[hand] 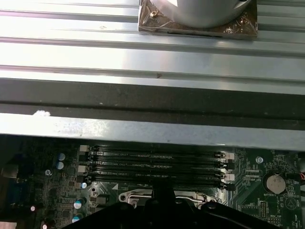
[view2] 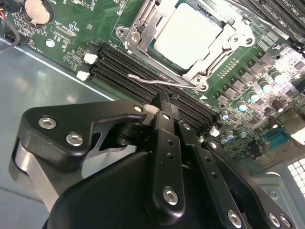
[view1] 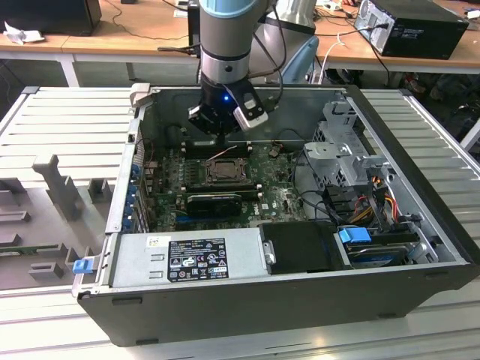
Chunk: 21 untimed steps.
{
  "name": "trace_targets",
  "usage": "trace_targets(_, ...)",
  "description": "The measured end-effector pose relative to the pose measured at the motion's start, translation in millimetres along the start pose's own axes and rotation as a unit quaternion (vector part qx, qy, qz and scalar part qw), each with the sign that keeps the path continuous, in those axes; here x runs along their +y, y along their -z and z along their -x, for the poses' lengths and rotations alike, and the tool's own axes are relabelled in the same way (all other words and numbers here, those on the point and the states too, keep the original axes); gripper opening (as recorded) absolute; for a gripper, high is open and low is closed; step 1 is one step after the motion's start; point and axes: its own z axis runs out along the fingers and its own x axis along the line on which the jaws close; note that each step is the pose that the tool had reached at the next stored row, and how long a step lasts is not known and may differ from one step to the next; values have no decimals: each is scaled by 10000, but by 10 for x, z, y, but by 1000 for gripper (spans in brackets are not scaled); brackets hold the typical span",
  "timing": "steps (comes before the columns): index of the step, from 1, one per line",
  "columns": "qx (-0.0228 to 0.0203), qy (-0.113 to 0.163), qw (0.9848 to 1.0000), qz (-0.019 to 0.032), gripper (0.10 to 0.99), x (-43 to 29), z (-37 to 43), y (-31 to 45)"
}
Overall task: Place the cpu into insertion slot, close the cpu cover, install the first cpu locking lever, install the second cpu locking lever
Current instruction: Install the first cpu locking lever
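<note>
Gripper [view2: 167, 99], pressed together, hangs tilted just beside the closed cpu cover [view2: 142, 32].

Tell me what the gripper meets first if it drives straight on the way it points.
Probably the thin wire locking lever just ahead of the gripper, lying over the black memory slots. Depth is unclear; it might miss the wire and reach the slots instead.

In the second wrist view the cpu [view2: 190, 36] and the cpu cover [view2: 139, 29] around it are cut off by the picture's edge. The black gripper [view2: 164, 99] hides much of the green board [view2: 86, 28]. In the exterior view the insertion slot [view1: 223, 169] is too small to see well.
</note>
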Motion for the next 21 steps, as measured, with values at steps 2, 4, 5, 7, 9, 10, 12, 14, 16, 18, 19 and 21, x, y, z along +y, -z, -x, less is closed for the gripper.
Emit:
trace_targets(2,0,0,10000,6,106,-2,1,-9)
trace_targets(4,0,0,10000,13,106,-3,3,-18)
trace_targets(5,-1,0,10000,20,106,-4,3,-23)
trace_targets(7,-2,0,10000,55,106,-7,6,-37)
trace_targets(9,-4,0,10000,99,106,-10,8,-54)
trace_targets(10,-7,0,9999,148,106,-12,10,-66)
trace_targets(12,-10,0,9998,190,106,-15,25,-82)
trace_targets(14,-16,1,9998,183,106,-20,68,-98)
trace_targets(16,-39,5,9999,138,106,-22,82,-103)
trace_targets(18,-69,13,9999,73,106,-24,96,-109)
trace_targets(19,-72,14,9999,73,106,-25,101,-113)
trace_targets(21,-74,13,9999,72,106,-28,113,-126)
